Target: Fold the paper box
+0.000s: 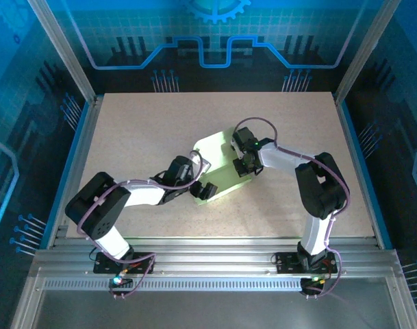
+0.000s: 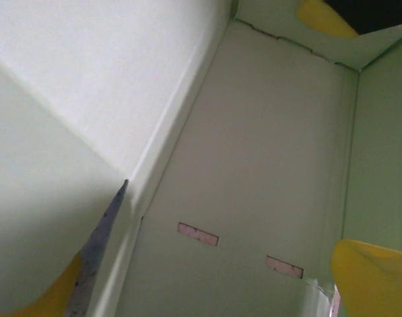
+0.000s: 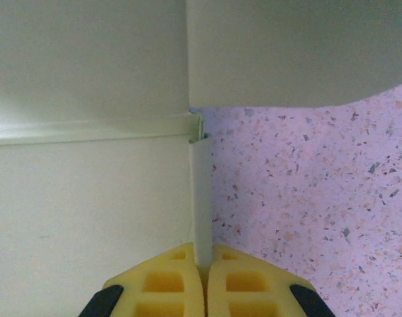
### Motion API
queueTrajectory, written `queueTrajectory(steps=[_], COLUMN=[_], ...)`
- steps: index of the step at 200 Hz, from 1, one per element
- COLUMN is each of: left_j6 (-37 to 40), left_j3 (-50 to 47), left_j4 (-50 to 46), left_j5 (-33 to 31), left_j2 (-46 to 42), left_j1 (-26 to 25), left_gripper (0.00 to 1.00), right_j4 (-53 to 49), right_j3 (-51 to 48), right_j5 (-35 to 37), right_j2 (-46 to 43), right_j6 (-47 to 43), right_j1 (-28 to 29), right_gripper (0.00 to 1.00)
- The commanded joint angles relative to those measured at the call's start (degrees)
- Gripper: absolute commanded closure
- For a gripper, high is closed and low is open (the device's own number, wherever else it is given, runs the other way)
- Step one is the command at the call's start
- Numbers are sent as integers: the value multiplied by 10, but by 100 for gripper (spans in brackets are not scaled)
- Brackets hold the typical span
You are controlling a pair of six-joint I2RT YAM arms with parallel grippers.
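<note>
The paper box [image 1: 216, 149] is pale green card, partly raised, in the middle of the table between both grippers. My left gripper [image 1: 200, 190] is at its near left corner. In the left wrist view its yellow fingers [image 2: 373, 277] stand wide apart, open, over the box's inner panel [image 2: 260, 152], which has two small slots [image 2: 198, 234]. A folded flap [image 2: 49, 218] covers the left finger. My right gripper [image 1: 244, 166] is at the box's right side. Its fingertips [image 3: 204, 264] are shut on a thin upright wall [image 3: 201, 198] of the paper box [image 3: 88, 205].
The speckled table [image 1: 153, 123] has free room all round the box. It also shows bare to the right of the pinched wall [image 3: 306, 198]. Metal rails [image 1: 208, 257] run along the near edge. Blue enclosure walls [image 1: 30, 103] stand left, right and behind.
</note>
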Motion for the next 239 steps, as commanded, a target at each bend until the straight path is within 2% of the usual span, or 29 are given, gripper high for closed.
queueTrajectory(steps=[1,24,39,54,67,89,133,205,227,239], left_j6=[-64,-116,-115,-109,-101,-115,-181,-206,-224,-235], left_j3=[-10,-21,-36,-41,-34,5,63,94,102,110], left_j4=[-13,-32,-34,-52,-71,-122,-158,-144,-143,-152], left_j5=[-46,-91,-91,-73,-55,-22,30,45,48,47], left_j2=[-38,-68,-88,-99,-100,-83,-39,16,23,28], left_j1=[12,24,31,45,57,81,81,81,80,79], left_gripper=[1,1,8,22,28,34,43,58,69,71], right_j4=[2,5,2,-9,-11,-13,-19,-25,-28,-28], right_j3=[-17,-21,-18,-7,-4,-2,4,10,14,15], right_j5=[14,20,17,13,10,5,-8,-13,-16,-15], right_j2=[3,4,7,15,18,18,18,21,26,27], right_j6=[22,33,34,29,27,27,41,44,49,52], right_j1=[8,9,8,8,8,8,8,8,8,9], right_gripper=[96,96,96,96,96,96,96,96,96,96])
